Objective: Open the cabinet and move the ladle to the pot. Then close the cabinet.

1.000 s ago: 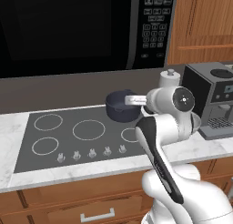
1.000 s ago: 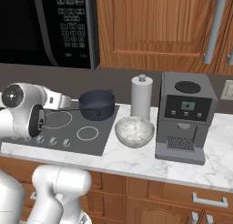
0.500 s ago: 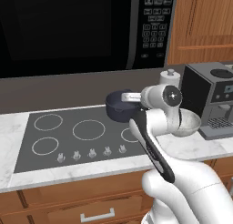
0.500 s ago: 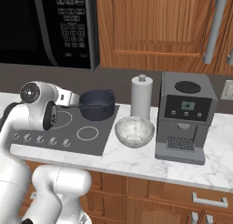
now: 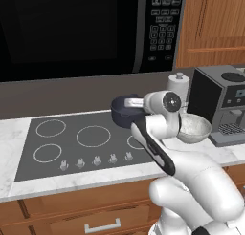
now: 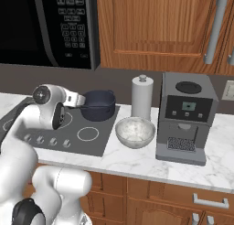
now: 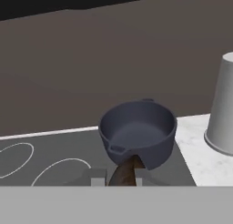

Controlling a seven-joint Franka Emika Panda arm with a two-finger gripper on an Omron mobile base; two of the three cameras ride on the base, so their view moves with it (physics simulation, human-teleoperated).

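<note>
While the gripper (image 7: 122, 178) sits just short of the pot (image 7: 138, 132), it's pinched on something brown that pokes up between the fingertips, presumably the ladle (image 7: 125, 172), though only a dark sliver of it shows. The pot stands on the rear corner of the cooktop (image 5: 86, 143), with a white paper towel roll (image 6: 142, 97) just beside it and a grey bowl (image 6: 135, 131) a bit nearer the counter's front edge.

My take on doing this bit well: push the hand forward until the brown tip is over the pot's open middle, not its near rim, and only then let go, so nothing clips the side handle.

Hard to judge: how long the ladle is or which way its bowl points. In the side views the arm covers the fingers. The cabinet (image 6: 151, 27) doors look flush above the paper towel roll, but the top is cropped.
</note>
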